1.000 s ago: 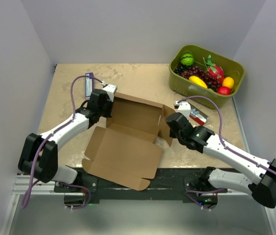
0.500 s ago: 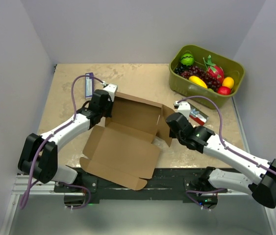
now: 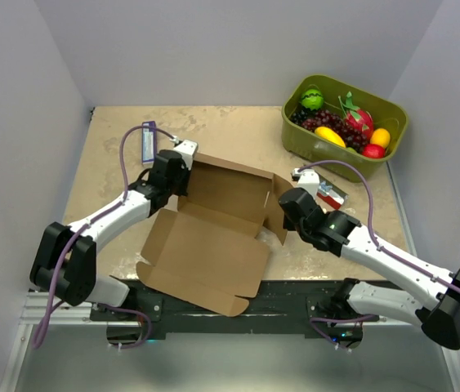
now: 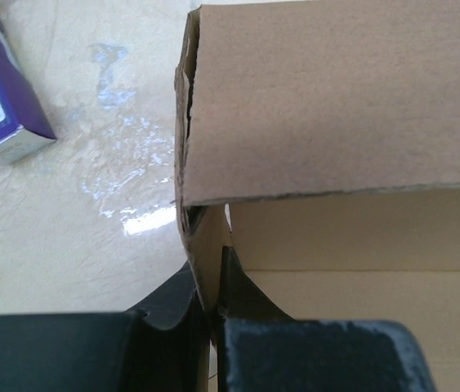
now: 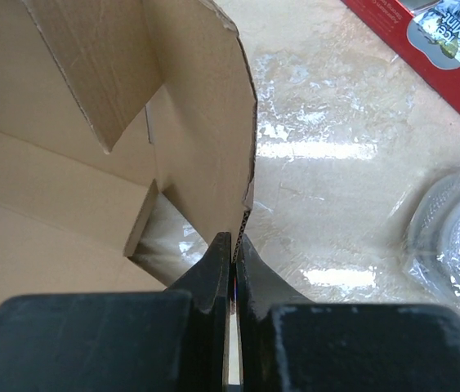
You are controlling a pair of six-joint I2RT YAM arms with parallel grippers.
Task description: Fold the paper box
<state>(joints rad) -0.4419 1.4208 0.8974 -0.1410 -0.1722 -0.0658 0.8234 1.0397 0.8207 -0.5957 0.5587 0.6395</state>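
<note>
**Both grippers pinch opposite side walls of the half-formed box**

You have the brown die-cut cardboard paper box (image 3: pixel 217 233) in the middle of the beige, stone-patterned table (image 3: pixel 238 131), between the two arms. Its far half forms a shallow rectangular tray with the walls raised. Its broad lid panel lies flat towards you, and the lid's near corner reaches over the dark base rail (image 3: pixel 295 292). Small tabs stick out along the lid's left edge.

Your left gripper (image 3: pixel 182 178) is clamped on the tray's left side wall. In the left wrist view the black fingers (image 4: pixel 176 306) squeeze the thin sheet between them, and a matte brown panel with a rough cut edge stands just beyond.

Your right gripper (image 3: pixel 282 201) is likewise clenched on the right side wall. In the right wrist view the two dark fingertips (image 5: pixel 217 261) meet on the upright board, whose fluted, corrugated edge shows above them. An inner flap leans inwards on the left.

A purple rectangular carton (image 3: pixel 148 140) lies on the table far left, just beyond the left gripper. A glossy red packet (image 3: pixel 330 194) lies on the table just right of the right gripper, and something wrapped in crinkled clear film (image 5: pixel 450 237) sits near it. An olive-green plastic bin (image 3: pixel 299 135) of colourful fruit stands at the far right, well apart from the box.
</note>
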